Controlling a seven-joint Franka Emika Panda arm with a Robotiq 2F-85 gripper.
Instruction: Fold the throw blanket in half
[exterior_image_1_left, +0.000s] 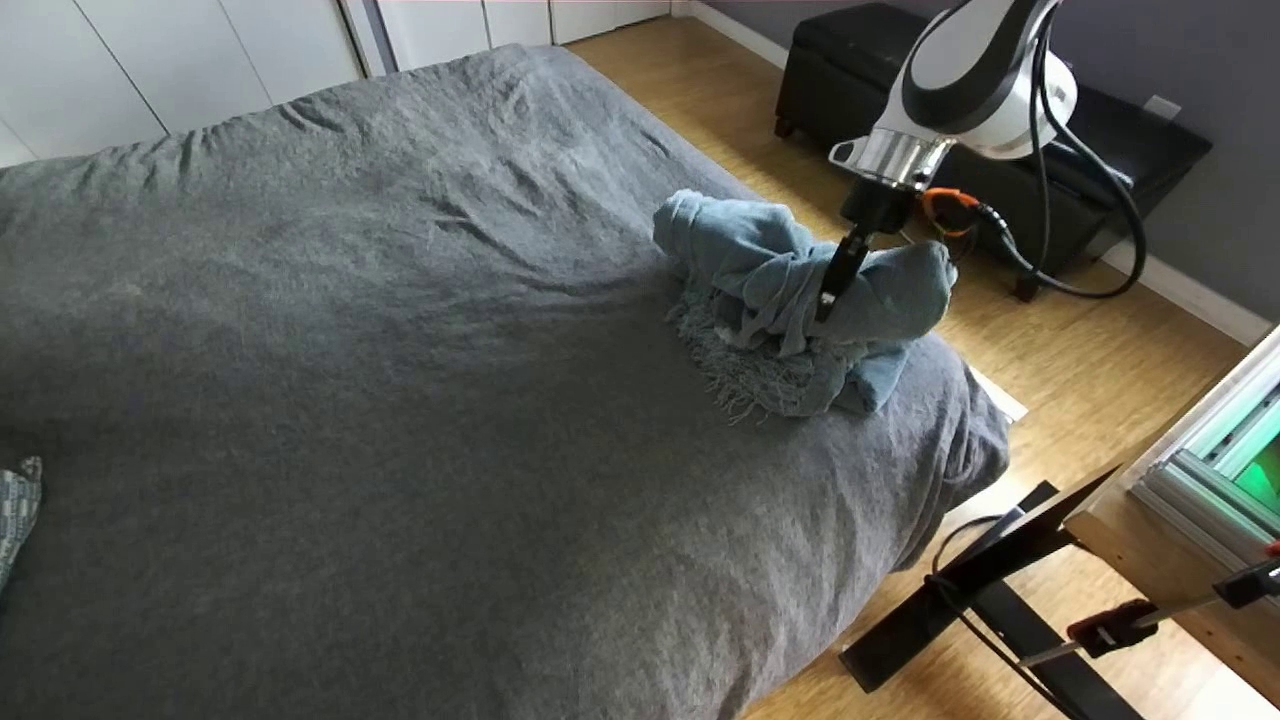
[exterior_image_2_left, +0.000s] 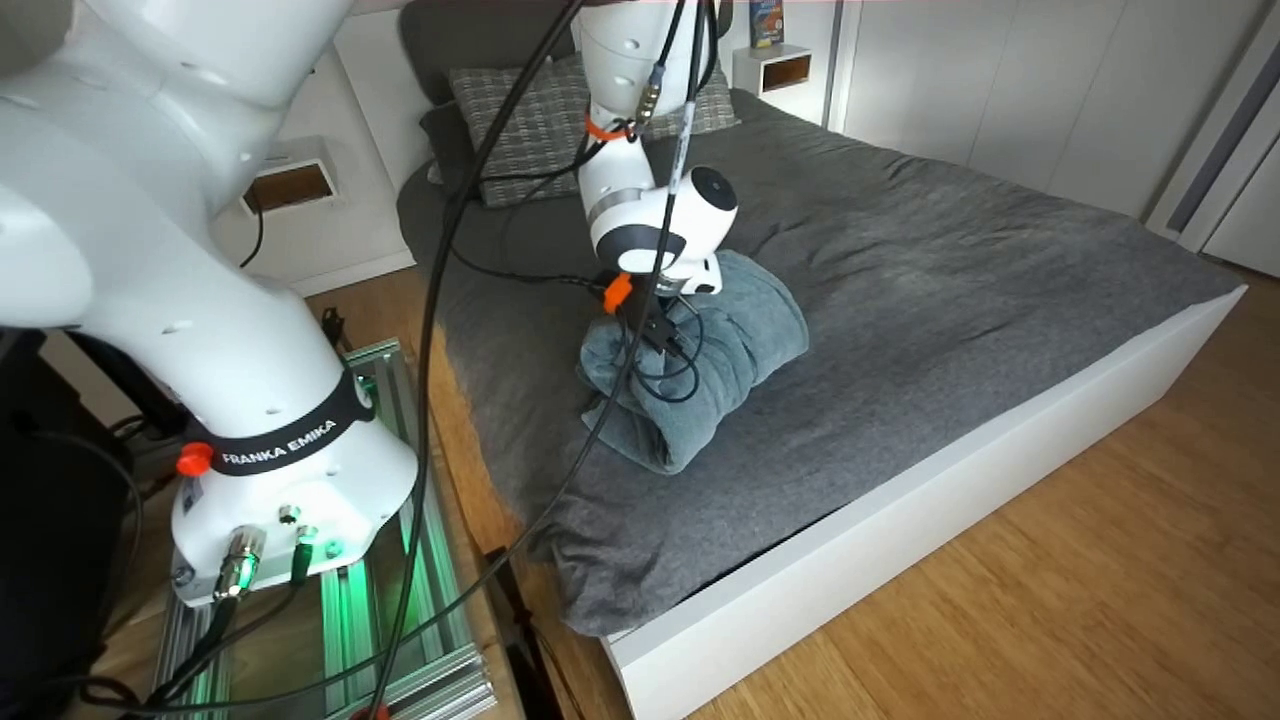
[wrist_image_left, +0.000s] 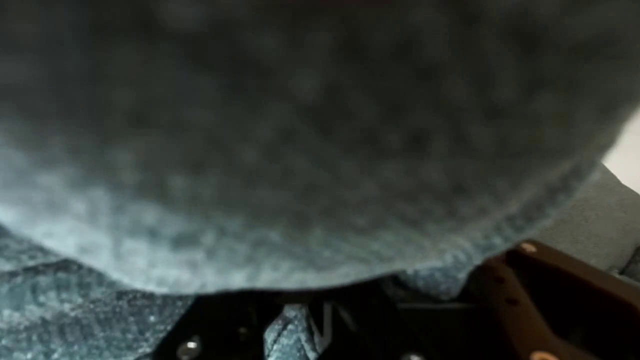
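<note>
The blue-grey throw blanket (exterior_image_1_left: 740, 240) lies bunched in a thick, rolled heap near the bed's edge, with fringe spread on its near side. It also shows as a folded bundle in an exterior view (exterior_image_2_left: 755, 315). My gripper (exterior_image_1_left: 828, 300) points down into the middle of the heap, pressing a dip between two raised bulges. In an exterior view the gripper (exterior_image_2_left: 655, 330) is partly behind cables. In the wrist view a blanket bulge (wrist_image_left: 200, 250) fills most of the picture and covers the fingertips, so their opening and any cloth between them are hidden.
The bed (exterior_image_1_left: 400, 450) has a grey wrinkled cover and a white frame side (exterior_image_2_left: 900, 510). Pillows (exterior_image_2_left: 530, 120) lie at the headboard. A black bench (exterior_image_1_left: 860, 60) stands beyond the bed. Loose cables (exterior_image_2_left: 560, 490) hang from the arm. The robot's base table (exterior_image_1_left: 1180, 560) adjoins the bed corner.
</note>
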